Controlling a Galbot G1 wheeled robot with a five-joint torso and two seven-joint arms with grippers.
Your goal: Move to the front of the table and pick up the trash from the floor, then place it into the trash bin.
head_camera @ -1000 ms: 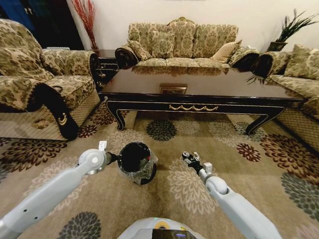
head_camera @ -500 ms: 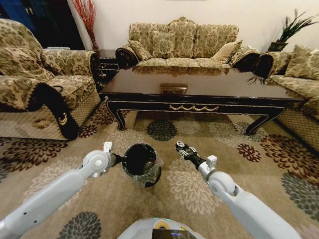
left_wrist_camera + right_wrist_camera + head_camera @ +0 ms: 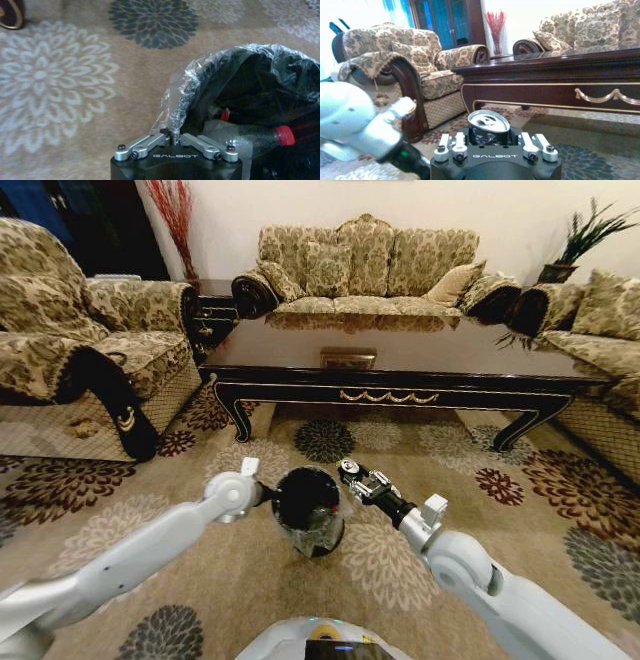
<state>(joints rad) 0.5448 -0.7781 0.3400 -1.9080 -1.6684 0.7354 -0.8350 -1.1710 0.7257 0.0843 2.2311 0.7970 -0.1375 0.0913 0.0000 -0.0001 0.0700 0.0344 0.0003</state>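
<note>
The left gripper (image 3: pixel 172 139) is closed on the liner at the rim of the one bin (image 3: pixel 310 502), which hangs tilted above the floor (image 3: pixel 200 580). One bottle (image 3: pixel 250 137) with a red cap lies inside it. Just beside the bin, the right gripper (image 3: pixel 490 144) is clamped on one can (image 3: pixel 487 127). One table (image 3: pixel 400 355) stands beyond both.
</note>
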